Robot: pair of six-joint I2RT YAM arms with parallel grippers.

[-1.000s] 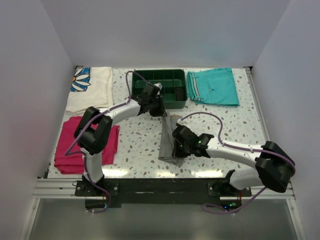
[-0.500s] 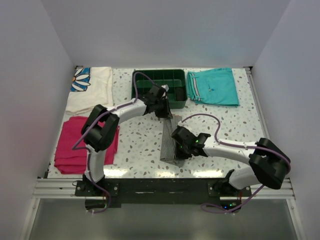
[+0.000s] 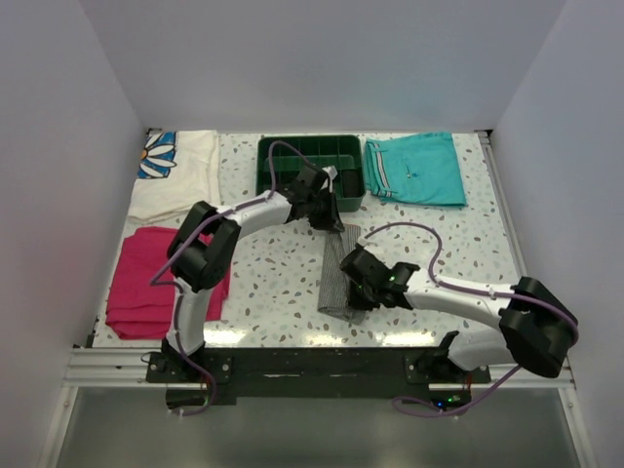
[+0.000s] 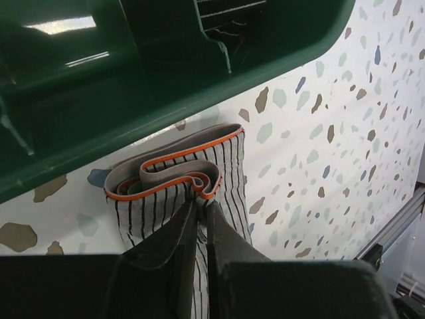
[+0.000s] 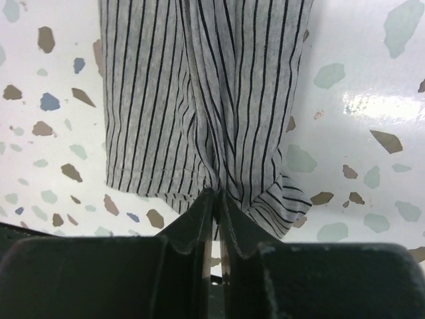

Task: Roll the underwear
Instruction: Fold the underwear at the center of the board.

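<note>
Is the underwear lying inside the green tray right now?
No, the underwear lies stretched out on the speckled table, on the near side of the green tray, not inside it.

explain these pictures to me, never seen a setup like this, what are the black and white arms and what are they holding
These are two robot arms bolted to the near edge of a speckled table. The wide picture looks down from above and behind them. The other two come from a small camera on each wrist, so each shows its own dark fingers.

On the table lie a dark green plastic tray, folded teal shorts, a magenta cloth and a white cloth with a flower print. Between the arms lies small grey-and-white striped underwear with orange trim, folded into a long strip.

The left gripper pinches its far end beside the tray. The right gripper seems to pinch an edge toward the near end.
</note>
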